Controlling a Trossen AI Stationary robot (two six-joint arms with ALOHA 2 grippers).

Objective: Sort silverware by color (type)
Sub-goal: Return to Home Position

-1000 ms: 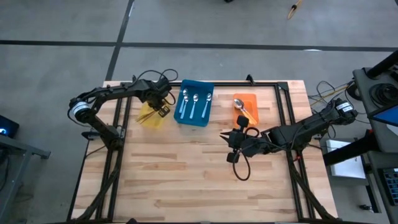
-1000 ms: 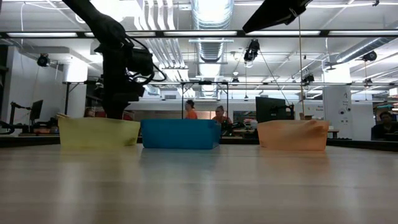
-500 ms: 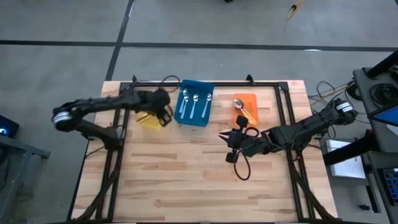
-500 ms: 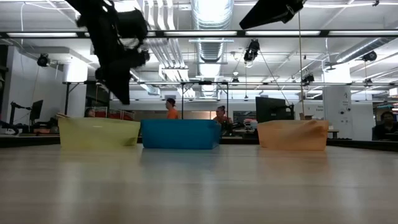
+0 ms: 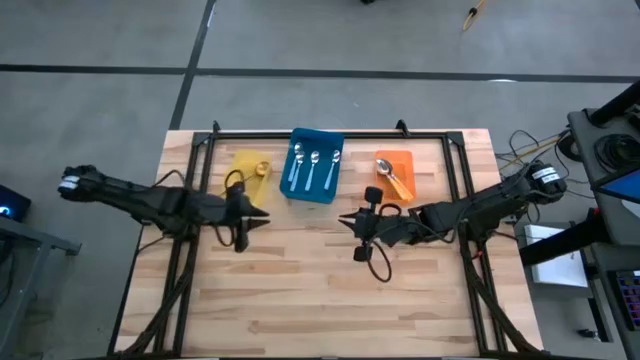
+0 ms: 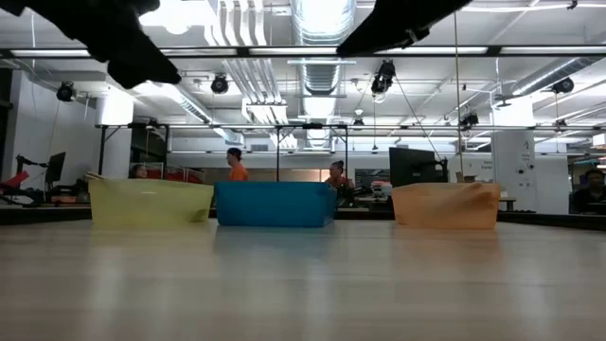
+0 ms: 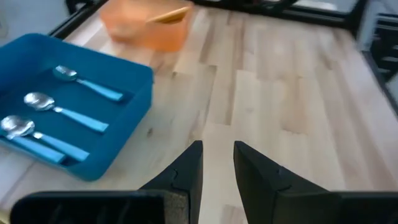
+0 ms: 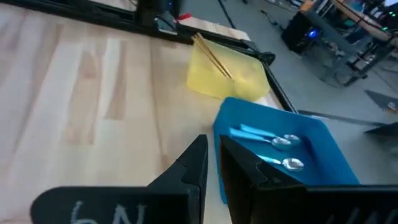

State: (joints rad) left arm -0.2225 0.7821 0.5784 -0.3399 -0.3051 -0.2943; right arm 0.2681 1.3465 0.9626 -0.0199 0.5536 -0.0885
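Left arm just backed off — its left hand [image 5: 256, 217] was over the yellow bin [image 5: 240, 163] right beside the blue bin [image 5: 315, 198] a second ago. Now it hangs above the bare counter [image 5: 320, 290] in front of the yellow bin, fingers a narrow gap apart and empty. The right hand [image 5: 346, 221] hangs in front of the blue bin, nudged a bit closer, fingers nearly together. Gold spoons [image 5: 257, 168] lie in the yellow bin and blue-handled spoons [image 5: 312, 168] in the blue bin. Orange-handled spoons [image 5: 393, 178] are in the orange bin [image 5: 403, 159] on the blue bin's other flank — I see no loose spoon, so sorting looks done.
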